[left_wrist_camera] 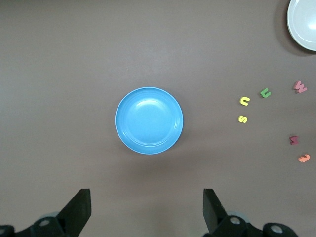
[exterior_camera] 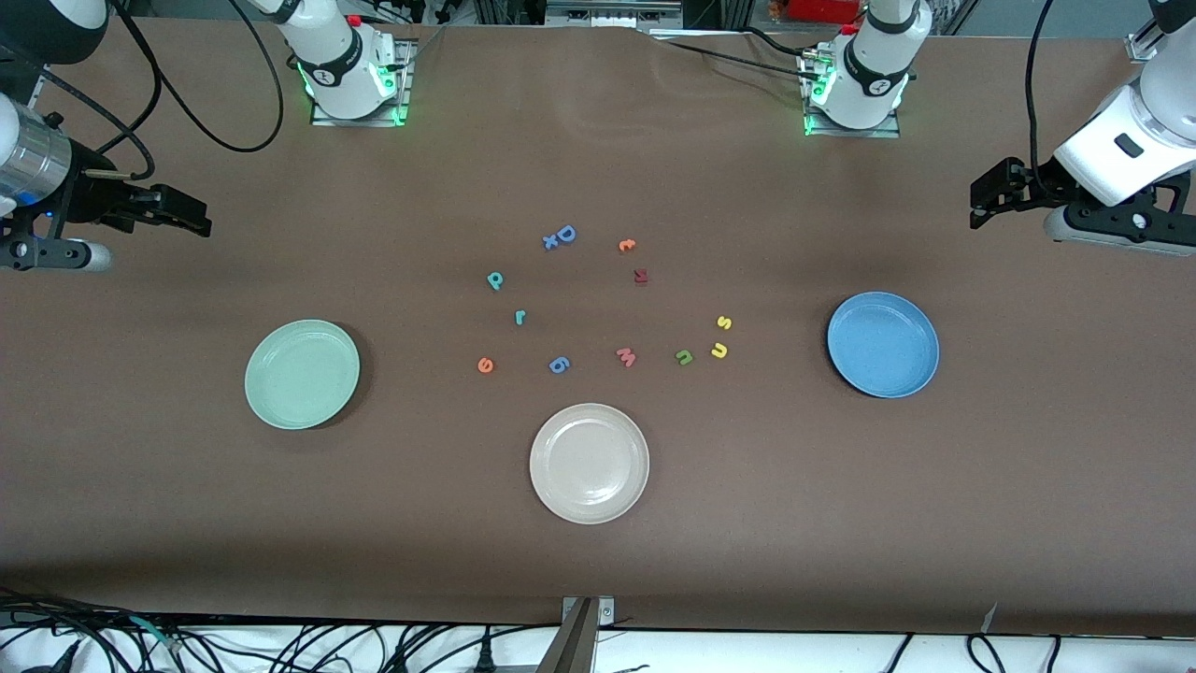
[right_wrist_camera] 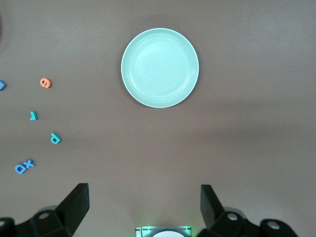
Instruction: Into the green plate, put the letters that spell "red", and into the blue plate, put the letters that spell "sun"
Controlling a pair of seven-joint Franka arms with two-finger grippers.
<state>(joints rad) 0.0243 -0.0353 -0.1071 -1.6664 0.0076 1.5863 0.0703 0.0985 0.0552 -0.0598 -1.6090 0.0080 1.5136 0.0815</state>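
Brown table point(exterior_camera: 187, 523), both end effectors point(left_wrist_camera: 147, 210) point(right_wrist_camera: 144, 207) spread, empty, high over opposite table ends.

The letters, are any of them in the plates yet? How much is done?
Nothing is done yet. The green plate and blue plate hold no letters. The r, e, d, s, u and n all lie on the table. Nothing is in hand: the left gripper and right gripper wait open at the table's ends. All six are left.

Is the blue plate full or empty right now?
Empty. The blue plate shows only its bare inside; the yellow s lies on the table beside it.
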